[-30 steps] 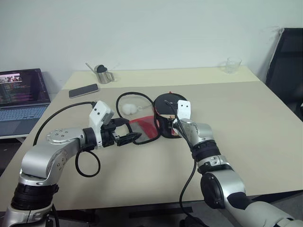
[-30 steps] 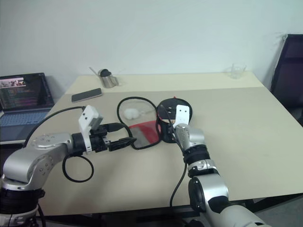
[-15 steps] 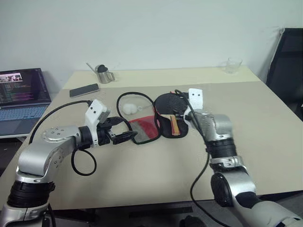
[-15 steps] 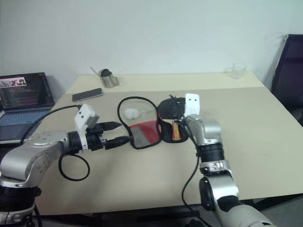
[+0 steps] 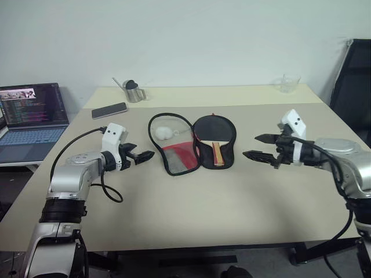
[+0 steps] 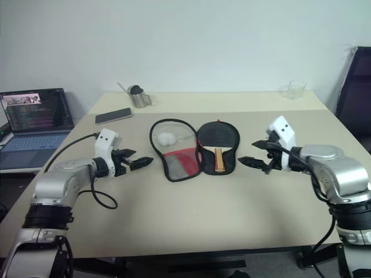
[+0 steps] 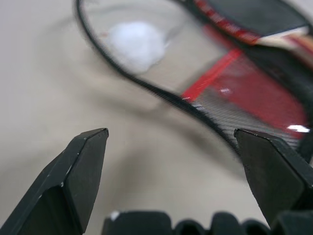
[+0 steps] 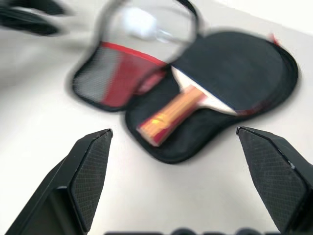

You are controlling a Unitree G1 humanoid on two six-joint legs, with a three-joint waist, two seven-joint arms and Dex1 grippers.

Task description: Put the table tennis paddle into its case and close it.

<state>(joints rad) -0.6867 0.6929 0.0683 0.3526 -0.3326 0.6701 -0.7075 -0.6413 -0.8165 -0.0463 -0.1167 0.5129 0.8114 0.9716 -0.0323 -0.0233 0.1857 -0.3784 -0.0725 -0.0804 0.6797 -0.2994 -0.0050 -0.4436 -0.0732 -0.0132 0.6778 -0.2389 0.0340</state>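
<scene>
1. Case [image 5: 191, 145], a paddle-shaped black fabric zip pouch with a red panel and a mesh patch, is lying spread open like a book at the middle of the pale beige desk [image 5: 191, 214]. Being soft cloth, it is likely to flop and slide, so one hand should be pinning it while the other folds the free flap over by its piped edge.
2. Table tennis paddle [image 5: 213, 130], a round black-rubber blade with a short wooden handle striped red and tan, is resting inside the case's right half with its handle pointing toward the robot. It looks light and stiff; it is already seated, so I judge that closing the flap and running the zip is what is remaining.
3. Right hand [image 5: 261, 146] is hanging above the desk well to the right of the case, its two black fingers spread wide and gripping nothing.
4. Left hand [image 5: 139, 156] is hovering just left of the case's open flap, its fingers also parted and empty.
5. Small white ball charm [image 5: 164, 132] is lying on the inside of the left flap; it could be getting caught in the seam when the flap comes over.
6. No brand or writing is readable on the case or paddle.
</scene>
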